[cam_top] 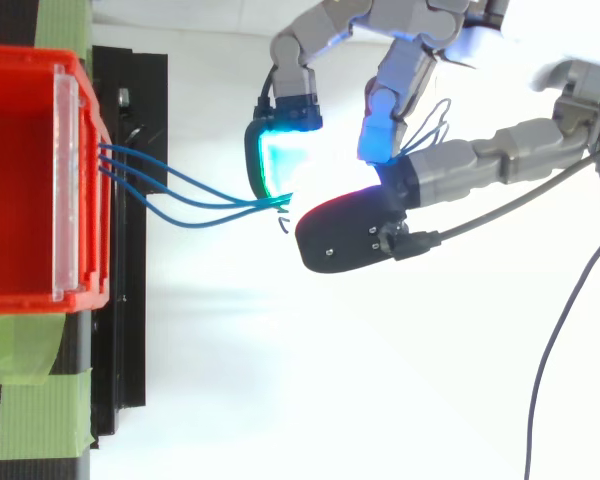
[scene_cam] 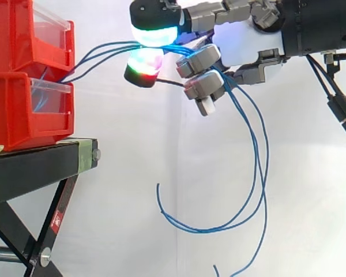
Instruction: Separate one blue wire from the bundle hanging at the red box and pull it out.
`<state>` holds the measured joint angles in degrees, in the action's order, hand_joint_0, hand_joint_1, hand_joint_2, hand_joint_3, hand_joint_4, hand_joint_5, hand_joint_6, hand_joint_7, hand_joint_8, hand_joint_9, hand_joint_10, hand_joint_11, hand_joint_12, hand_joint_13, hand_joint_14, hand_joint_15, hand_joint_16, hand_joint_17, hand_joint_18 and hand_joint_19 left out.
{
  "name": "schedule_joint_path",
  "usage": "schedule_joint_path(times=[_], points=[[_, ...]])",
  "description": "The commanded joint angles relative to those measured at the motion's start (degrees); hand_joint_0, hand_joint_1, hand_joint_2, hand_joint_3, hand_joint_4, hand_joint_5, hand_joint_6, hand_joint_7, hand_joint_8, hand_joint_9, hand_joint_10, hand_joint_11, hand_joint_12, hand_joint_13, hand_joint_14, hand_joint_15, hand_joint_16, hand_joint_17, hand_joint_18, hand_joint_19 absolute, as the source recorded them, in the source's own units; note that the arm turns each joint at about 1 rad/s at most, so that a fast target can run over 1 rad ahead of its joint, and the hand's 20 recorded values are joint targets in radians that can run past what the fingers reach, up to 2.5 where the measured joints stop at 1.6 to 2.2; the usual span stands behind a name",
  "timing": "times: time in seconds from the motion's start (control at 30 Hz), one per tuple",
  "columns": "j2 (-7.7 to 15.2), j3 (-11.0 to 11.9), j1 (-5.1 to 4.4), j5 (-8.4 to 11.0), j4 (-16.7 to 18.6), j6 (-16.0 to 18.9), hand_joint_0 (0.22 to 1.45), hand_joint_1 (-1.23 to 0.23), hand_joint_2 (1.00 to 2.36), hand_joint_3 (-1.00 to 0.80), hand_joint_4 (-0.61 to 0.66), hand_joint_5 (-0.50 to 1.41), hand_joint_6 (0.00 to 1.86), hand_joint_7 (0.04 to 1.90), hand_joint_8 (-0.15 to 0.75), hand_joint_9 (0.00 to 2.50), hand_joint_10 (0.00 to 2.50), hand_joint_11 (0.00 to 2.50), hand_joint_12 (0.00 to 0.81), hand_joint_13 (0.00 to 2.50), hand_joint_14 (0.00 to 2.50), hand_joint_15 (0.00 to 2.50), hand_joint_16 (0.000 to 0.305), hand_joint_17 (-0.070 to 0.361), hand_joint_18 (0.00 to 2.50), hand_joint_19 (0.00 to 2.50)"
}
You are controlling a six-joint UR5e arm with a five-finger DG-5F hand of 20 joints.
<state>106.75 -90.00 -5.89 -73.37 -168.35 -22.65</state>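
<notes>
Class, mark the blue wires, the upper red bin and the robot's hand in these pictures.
blue wires (cam_top: pixel 245 204): top view, where the strands converge.
upper red bin (scene_cam: pixel 11 34): side view, its side wall.
hand (scene_cam: pixel 245 46): side view, its white palm.

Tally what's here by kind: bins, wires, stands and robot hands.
Red bins: 2
Blue wires: 3
Black stand: 1
Hand: 1
Total: 7

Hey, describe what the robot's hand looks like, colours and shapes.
The hand has a white palm and grey, blocky segmented fingers. Thick black-backed fingertip pads glow cyan-white, one red and green. The wrist is a black cylinder.
</notes>
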Motion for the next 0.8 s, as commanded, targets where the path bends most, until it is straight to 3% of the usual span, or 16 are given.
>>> schedule_joint_path(times=[0.0,0.07,0.57,0.77], points=[[0.03,0.00,0.00,0.07,-0.05,0.06,0.70,-0.92,1.11,0.14,0.04,-0.19,0.98,0.92,0.309,1.19,0.66,1.55,0.470,1.36,0.01,1.37,0.060,0.134,1.15,0.74],[-0.06,0.00,0.00,-0.02,-0.05,0.06,0.72,-0.93,1.00,0.14,0.06,-0.20,0.98,0.91,0.299,1.12,0.65,1.54,0.466,1.33,0.01,1.37,0.060,0.134,1.12,0.72],[-0.06,0.00,0.00,-0.02,0.04,0.15,0.69,-0.96,1.02,-0.06,0.12,-0.24,0.98,0.93,0.279,0.91,0.46,1.63,0.432,1.15,0.02,1.33,0.056,0.126,0.99,0.68],[0.03,0.00,0.00,0.07,-0.05,0.15,0.69,-0.97,1.02,0.03,0.10,-0.25,0.97,0.94,0.281,0.84,0.46,1.60,0.440,1.10,0.02,1.31,0.057,0.128,0.98,0.66]])
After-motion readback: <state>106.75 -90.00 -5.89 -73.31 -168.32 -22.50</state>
